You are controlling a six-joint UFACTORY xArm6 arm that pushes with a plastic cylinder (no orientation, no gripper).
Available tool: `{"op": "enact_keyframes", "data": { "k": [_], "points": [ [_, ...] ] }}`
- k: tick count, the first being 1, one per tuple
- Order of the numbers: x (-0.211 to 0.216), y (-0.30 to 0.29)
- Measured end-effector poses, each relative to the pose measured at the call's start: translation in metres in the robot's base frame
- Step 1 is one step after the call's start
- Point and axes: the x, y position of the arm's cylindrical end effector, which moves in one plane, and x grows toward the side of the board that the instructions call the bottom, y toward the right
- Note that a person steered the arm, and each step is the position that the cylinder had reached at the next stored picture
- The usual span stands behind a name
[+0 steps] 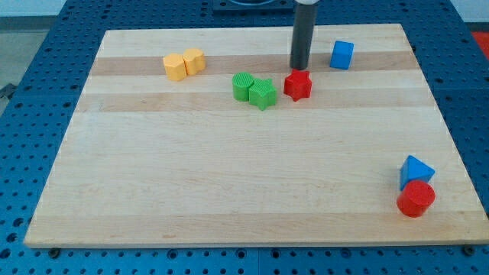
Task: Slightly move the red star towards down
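Camera view: my tip (299, 67) touches the red star's (298, 85) top edge; bare board (229, 191) lies below; no claw shows.

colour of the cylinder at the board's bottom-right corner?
Red: the red cylinder touches the blue triangular block, seen in the camera view.

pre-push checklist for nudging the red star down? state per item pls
1. My tip sits just above the red star, on the view's top side: ok.
2. Tip touching the star: cannot tell.
3. Board below the star free of blocks: ok.
4. Green star close on the view's left, outside a straight downward path: ok.
5. Blue cube off to the upper right, uninvolved: ok.
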Motion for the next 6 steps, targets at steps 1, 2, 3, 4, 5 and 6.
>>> {"op": "enact_keyframes", "data": {
  "k": [1,2,3,4,5,6],
  "points": [
    [0.035,-0.002],
    [0.081,-0.002],
    [0.129,-0.001],
    [0.138,0.008],
    [0.129,0.048],
    [0.161,0.071]
  ]
}}
